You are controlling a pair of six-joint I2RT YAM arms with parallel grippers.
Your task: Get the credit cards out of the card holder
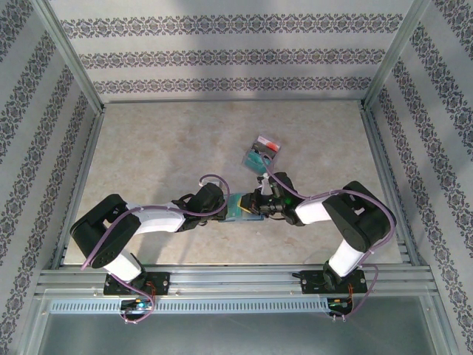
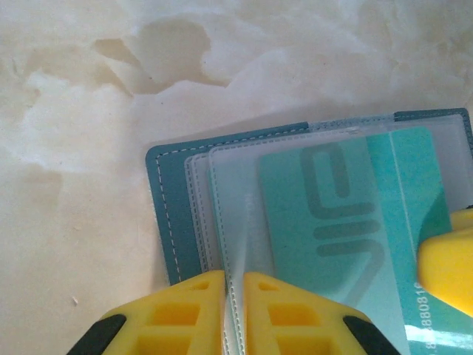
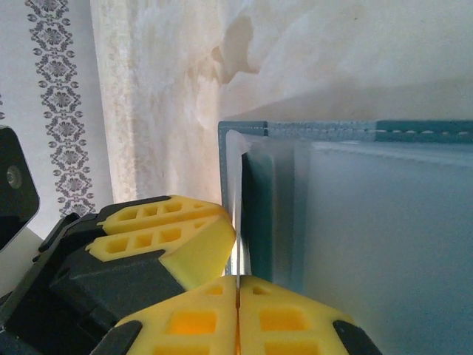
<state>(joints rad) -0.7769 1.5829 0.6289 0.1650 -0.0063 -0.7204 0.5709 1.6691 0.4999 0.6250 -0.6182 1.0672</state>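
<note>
Your worktop (image 1: 162, 163) is a pale, marbled slab inside patterned walls (image 1: 222, 55). The left arm (image 1: 148, 220) and the right arm (image 1: 347, 214) both reach inward and meet near the middle of its near half.

The card holder (image 1: 242, 209) lies flat on the worktop between the two wrists. The left wrist view shows it as a blue-grey stitched panel (image 2: 174, 222) with frosted clear sleeves (image 2: 229, 207) stacked on top.

Your left hand (image 2: 234, 288) is at the left edge of those sleeves, its yellow fingers slightly apart with the plastic between them.

Your right hand (image 3: 237, 285) is closed, its fingers meeting on a thin sheet that stands edge-on at the holder's side. You cannot tell from the right wrist view whether that sheet is a sleeve leaf or a card. In the left wrist view, one of its yellow fingertips (image 2: 447, 259) lies over the far edge of the teal card.

A small pile of credit cards (image 1: 262, 151), showing teal, red and white, lies loose on the worktop beyond the hands, near the holder but apart from it.

The teal card (image 2: 332, 214) sits in the holder under a clear sleeve. Part of it, with printed digits, shows past the sleeve's edge.
</note>
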